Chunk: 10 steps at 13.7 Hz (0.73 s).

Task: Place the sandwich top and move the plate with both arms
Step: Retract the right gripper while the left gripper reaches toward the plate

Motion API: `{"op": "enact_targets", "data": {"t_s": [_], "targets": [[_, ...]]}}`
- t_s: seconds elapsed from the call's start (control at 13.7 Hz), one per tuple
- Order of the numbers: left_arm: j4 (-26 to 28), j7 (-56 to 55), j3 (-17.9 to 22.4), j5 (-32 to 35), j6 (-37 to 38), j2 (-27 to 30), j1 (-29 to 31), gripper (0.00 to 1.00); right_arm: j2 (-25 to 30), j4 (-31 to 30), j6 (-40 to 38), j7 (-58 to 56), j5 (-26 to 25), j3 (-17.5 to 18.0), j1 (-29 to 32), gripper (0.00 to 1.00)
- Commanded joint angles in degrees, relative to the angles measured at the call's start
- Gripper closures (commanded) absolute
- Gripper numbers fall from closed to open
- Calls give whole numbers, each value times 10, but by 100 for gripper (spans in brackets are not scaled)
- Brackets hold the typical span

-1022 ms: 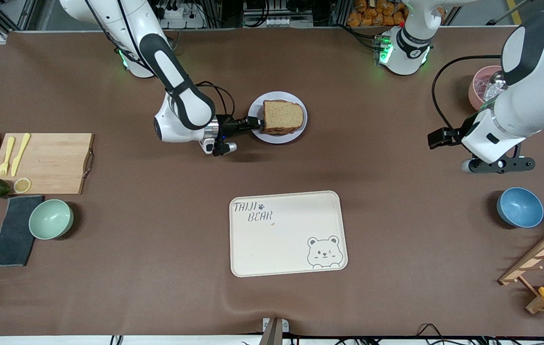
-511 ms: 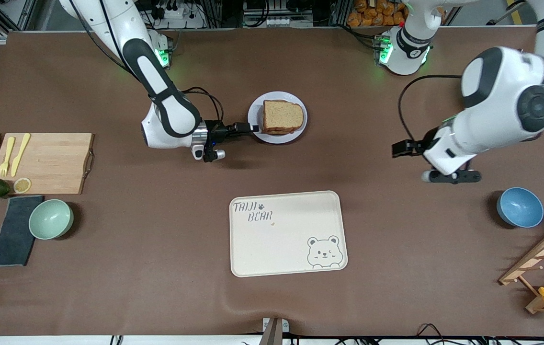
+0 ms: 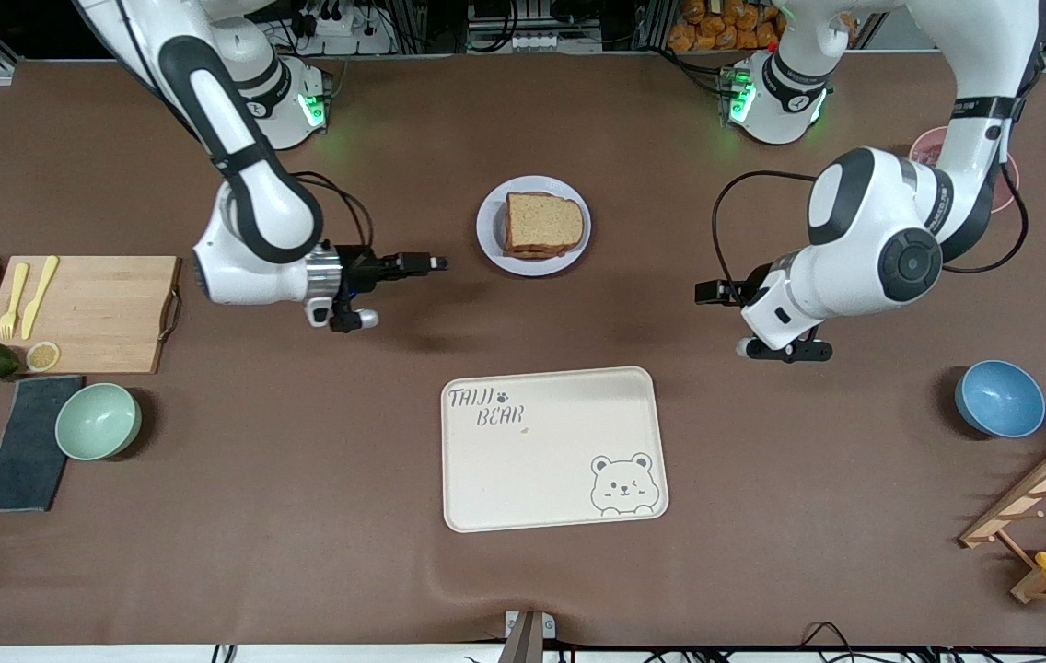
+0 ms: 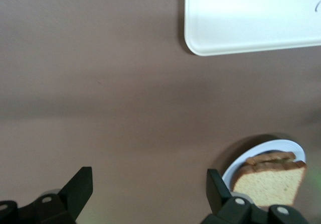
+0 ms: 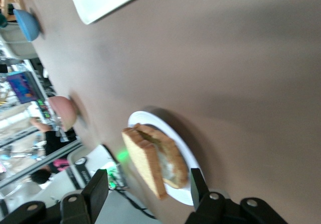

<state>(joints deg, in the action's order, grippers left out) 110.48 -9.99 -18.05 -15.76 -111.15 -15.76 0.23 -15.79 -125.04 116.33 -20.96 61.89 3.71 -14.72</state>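
Both claws stood spread and empty, we saw. Our right claw [image 3: 435,264] hovered over bare tabletop [image 3: 523,571] toward the right arm's end from the plate [image 3: 489,241], touching nothing. Our left claw [image 3: 705,293] hung wide over tabletop toward the left arm's end. On the plate lay the bread slice [image 3: 543,222], topping the sandwich.

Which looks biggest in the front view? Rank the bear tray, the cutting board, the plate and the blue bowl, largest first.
1. bear tray
2. cutting board
3. plate
4. blue bowl, only slightly smaller than the plate
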Motion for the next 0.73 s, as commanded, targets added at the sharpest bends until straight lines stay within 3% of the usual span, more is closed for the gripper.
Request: {"op": "enact_targets", "data": {"t_s": [0.0, 0.29, 0.66], "targets": [[25, 18, -3, -39, -8, -4, 7, 0, 15, 32, -59, 18, -86, 1, 59, 0], [44, 9, -4, -72, -8, -43, -2, 0, 8, 151, -186, 50, -272, -2, 161, 0], [61, -13, -4, -117, -41, -74, -34, 0, 8, 277, -267, 66, -387, -3, 223, 0]]}}
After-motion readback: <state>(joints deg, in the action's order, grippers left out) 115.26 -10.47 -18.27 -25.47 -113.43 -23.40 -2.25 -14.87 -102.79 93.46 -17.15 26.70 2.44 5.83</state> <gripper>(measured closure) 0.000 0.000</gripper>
